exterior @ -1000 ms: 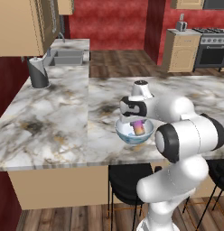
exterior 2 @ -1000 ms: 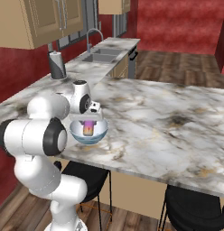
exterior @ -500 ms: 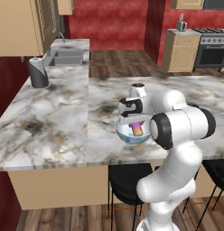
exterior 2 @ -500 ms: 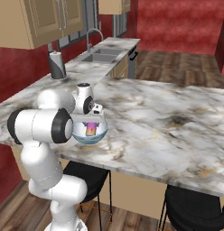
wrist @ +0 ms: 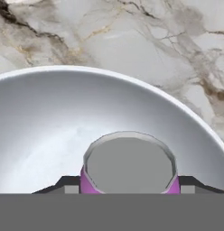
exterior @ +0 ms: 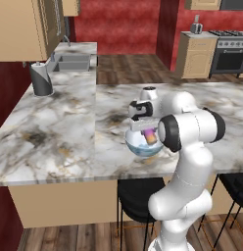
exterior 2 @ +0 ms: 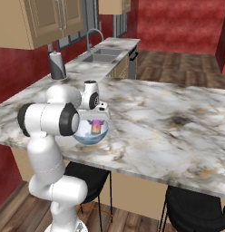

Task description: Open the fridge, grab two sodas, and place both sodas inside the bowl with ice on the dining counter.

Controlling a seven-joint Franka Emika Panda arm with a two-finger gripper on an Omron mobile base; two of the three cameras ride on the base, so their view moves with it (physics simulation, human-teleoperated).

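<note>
Left base view. Marbled worktop (exterior: 60, 132), L-shaped, on a tan wood base. Pale glossy bowl (exterior: 138, 146) stood near its front edge. Short purple-pink-yellow can (exterior: 150, 135) sat tilted inside the bowl. The arm's hand reached down over the bowl, fingers (exterior: 146, 128) at the can's top; the upper arm covered the bowl's right side. Dark grey canister (exterior: 41, 80) at the far left, beside a sink (exterior: 72, 62). Black stool (exterior: 138, 196) under the front edge.

Right base view. Bowl (exterior 2: 92, 136) near the front edge of the worktop (exterior 2: 178, 122), can (exterior 2: 95, 128) inside it, pink and orange side showing. Fingers (exterior 2: 98, 118) on either side of the can's top. Stool (exterior 2: 193, 210) at lower right.

Hand view. Bowl's white rim (wrist: 186, 110) curved across the marbled worktop (wrist: 132, 36). Can (wrist: 129, 164) seen from above, grey top, purple sides, between the two dark fingertips (wrist: 64, 182). Fingers stood one on either side of the can; whether they pressed on it could not be told.
</note>
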